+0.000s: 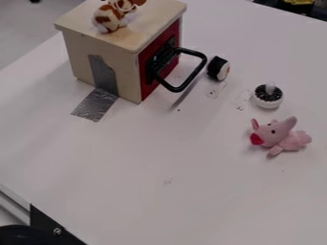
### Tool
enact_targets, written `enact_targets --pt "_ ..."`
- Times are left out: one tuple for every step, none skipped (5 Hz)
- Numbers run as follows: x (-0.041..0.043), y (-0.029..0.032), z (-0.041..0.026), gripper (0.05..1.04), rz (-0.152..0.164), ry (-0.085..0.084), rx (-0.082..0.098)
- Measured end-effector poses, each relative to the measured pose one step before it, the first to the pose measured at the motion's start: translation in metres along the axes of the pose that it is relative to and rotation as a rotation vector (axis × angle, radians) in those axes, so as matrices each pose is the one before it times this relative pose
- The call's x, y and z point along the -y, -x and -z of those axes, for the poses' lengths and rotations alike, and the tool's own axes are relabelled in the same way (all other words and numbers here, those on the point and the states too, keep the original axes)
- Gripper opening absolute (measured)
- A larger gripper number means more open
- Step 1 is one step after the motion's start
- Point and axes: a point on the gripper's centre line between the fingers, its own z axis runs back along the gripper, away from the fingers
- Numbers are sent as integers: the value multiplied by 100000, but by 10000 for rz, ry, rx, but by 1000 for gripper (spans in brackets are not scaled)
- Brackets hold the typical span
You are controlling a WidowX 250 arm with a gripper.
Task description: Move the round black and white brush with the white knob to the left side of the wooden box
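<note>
Pale wooden box with a red front and black handle (80, 55) is seen towards the upper left of the white table (153, 191), topped by a brown-and-white plush toy (110, 19). Silver tape (96, 104) is stuck from box to table. A pink plush animal (281, 135) is seen at right; whether the gripper is open or closed cannot be told

White table (127, 162); grey floor (26, 28)

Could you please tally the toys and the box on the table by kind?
Plush toys: 2 (pink plush, brown-and-white plush)
Small black-and-white pieces: 2 (roll, knobbed round piece)
Boxes: 1 (wooden box)
Total: 5
</note>
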Motion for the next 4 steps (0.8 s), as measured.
enact_targets --pt "90 88 1060 1000 -67 177 -307" --pt "3691 -2415 1996 999 520 -157 -777" --pt "4920 -3534 1262 1000 1057 -193 209" --pt "2752 -3327 1253 1000 559 -94 259"
